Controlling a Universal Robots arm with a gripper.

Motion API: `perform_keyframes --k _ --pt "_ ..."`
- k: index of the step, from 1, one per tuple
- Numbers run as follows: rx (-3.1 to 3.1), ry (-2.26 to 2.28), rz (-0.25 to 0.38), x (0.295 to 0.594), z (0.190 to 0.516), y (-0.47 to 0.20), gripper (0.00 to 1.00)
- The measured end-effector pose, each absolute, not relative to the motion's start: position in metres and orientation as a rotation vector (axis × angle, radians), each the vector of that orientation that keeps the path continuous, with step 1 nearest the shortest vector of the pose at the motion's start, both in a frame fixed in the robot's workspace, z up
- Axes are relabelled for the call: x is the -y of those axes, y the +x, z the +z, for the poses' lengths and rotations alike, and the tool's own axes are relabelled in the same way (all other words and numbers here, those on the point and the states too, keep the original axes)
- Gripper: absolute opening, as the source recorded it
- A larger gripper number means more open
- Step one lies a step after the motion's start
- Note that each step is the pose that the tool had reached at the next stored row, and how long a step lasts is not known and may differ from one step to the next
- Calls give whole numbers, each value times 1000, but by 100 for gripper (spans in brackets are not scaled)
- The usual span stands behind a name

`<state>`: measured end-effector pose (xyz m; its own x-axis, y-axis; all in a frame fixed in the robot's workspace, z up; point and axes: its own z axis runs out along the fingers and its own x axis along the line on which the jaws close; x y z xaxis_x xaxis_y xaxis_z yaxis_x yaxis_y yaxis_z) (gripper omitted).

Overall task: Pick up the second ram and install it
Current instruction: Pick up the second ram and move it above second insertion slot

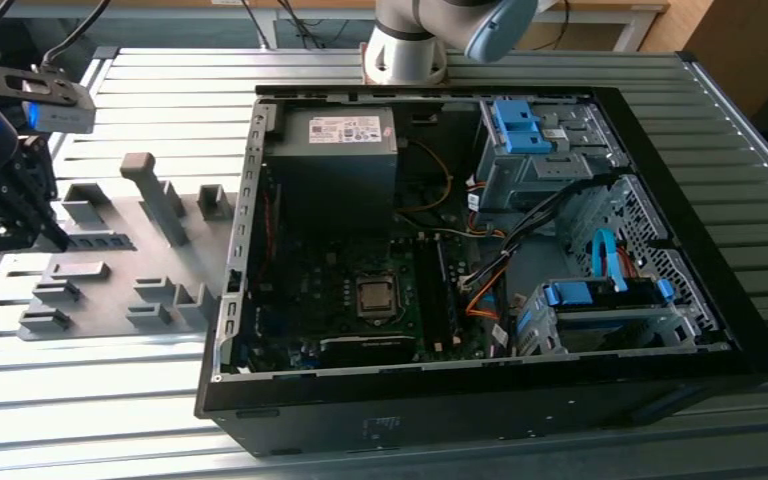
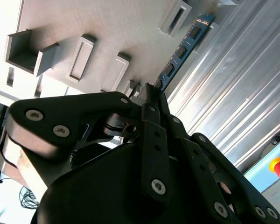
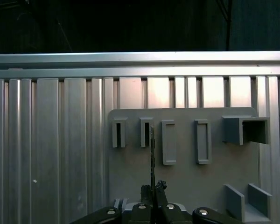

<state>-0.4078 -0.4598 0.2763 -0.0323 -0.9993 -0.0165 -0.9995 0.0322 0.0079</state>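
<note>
Gripper [image 2: 151, 93]: fingers drawn together and clamped on one end of the second ram [image 2: 182, 49]. The rest of the strip projects straight out past the fingertips, its blue face and row of dark chips visible in the second wrist view.

Position of the second ram: over the grey fixture plate [image 3: 186, 186]. In the first wrist view it shows edge-on as a thin line running between two of the plate's slotted holders [image 3: 168, 142]. Whether its far end touches the plate or hangs clear of it cannot be told.

In the exterior view the gripper sits over the fixture plate's edge farthest from the open computer case [image 1: 491, 405], on the exterior view's left.

Surroundings: the computer case stands just beside the fixture plate, on the exterior view's right, with its side panel off and its motherboard [image 1: 357, 300] exposed. Plate and case both rest on the slatted metal table [image 1: 91, 400].
</note>
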Motion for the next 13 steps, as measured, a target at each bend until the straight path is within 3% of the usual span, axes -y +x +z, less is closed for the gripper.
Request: perform_keyframes --k 13 --pt "-2253 -2181 27 460 279 -408 14"
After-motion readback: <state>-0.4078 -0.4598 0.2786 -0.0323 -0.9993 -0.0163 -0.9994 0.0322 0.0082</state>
